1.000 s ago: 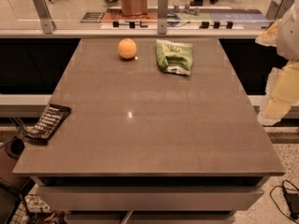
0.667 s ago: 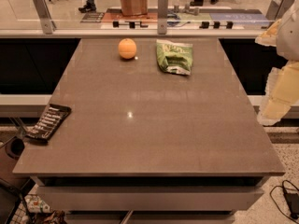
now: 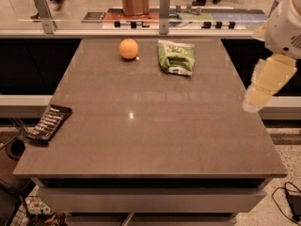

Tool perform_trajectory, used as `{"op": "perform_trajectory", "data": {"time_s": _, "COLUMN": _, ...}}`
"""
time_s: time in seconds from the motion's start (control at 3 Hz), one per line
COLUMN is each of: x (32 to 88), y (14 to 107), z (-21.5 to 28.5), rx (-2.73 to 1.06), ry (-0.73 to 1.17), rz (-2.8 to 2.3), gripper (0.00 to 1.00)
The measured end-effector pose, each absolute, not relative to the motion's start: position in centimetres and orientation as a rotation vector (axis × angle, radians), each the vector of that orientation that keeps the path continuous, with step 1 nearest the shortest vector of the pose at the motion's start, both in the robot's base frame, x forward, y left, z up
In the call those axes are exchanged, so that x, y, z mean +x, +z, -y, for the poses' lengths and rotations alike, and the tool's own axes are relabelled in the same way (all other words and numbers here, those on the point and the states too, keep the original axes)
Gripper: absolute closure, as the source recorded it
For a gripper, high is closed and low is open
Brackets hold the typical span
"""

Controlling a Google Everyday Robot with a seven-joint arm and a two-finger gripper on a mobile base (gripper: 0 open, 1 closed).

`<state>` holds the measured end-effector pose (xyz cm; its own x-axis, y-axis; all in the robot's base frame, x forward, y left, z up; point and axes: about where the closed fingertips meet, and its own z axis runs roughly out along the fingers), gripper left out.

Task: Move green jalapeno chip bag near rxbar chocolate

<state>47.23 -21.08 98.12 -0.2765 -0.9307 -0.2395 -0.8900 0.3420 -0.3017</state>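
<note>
Tabletop scene, one camera view. One brown tabletop (image 3: 155, 140) carries three items: one green jalapeno chip bag (image 3: 176, 57), one orange (image 3: 129, 49) and one rxbar chocolate (image 3: 48, 122). The green jalapeno chip bag lies flat near the far edge, right of centre, with the orange just to its left and apart from it. The rxbar chocolate, a black wrapper with white lettering, lies at the near left edge of the tabletop, well apart from the bag, with one end reaching slightly past the edge. One robot arm enters from the right. Its tool (image 3: 257, 94), pale and angled downward, hangs off the right side of the tabletop, well apart from all three items. Whether the tool is open or closed cannot be told; nothing is seen in its grasp. Compared with the frame one second earlier, the bag, orange and bar lie in the same places, while the tool has shifted slightly upward and leftward toward the tabletop.
</note>
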Motion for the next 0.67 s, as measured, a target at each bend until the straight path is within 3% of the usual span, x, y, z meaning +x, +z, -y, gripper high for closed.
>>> {"op": "perform_trajectory", "data": {"time_s": 0.67, "x": 54.4, "y": 96.6, "z": 20.4, "rx": -1.321, "ry": -0.084, "rz": -2.227, "gripper": 0.00}}
